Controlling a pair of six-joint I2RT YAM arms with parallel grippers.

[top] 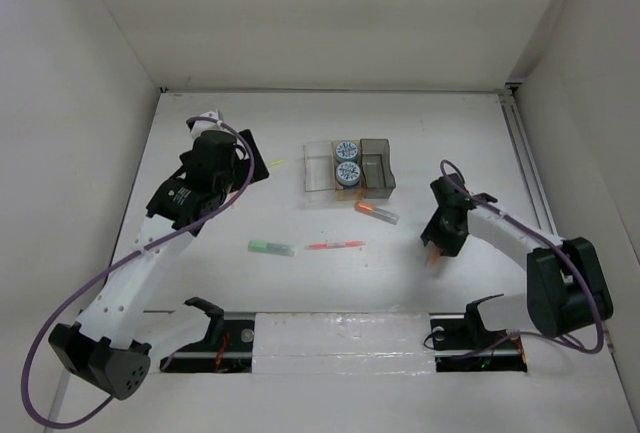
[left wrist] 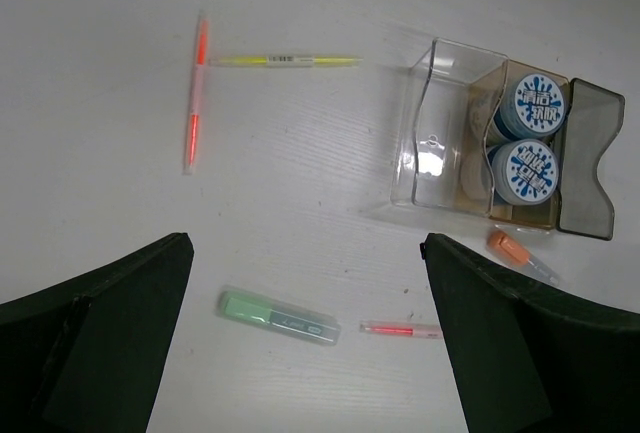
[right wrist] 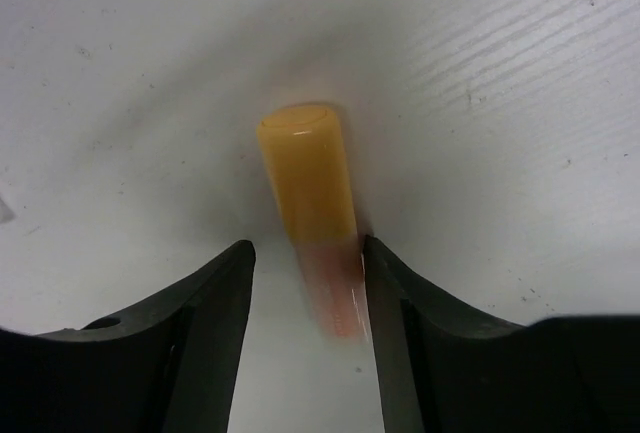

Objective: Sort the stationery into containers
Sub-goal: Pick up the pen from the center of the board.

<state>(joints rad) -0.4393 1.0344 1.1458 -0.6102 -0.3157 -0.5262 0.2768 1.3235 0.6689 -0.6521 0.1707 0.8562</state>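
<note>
Three joined bins stand mid-table: clear [top: 317, 169], amber [top: 347, 189] and smoky grey [top: 378, 168]. Two blue-white rolls [top: 347, 162] sit in the amber bin. My right gripper [top: 436, 245] is low over the table. Its open jaws [right wrist: 307, 248] straddle an orange marker [right wrist: 308, 178] lying there. The marker touches the right finger and stands apart from the left one. My left gripper [left wrist: 305, 245] is wide open and empty, high above a green marker [left wrist: 278, 315] and a red pen [left wrist: 400, 330]. A second orange marker [top: 375, 212] lies in front of the grey bin.
A yellow-green pen [left wrist: 285, 60] and an orange pen [left wrist: 195, 93] lie left of the bins, meeting in a T. White walls close the table on the left, back and right. A rail with both arm bases [top: 340, 338] runs along the near edge.
</note>
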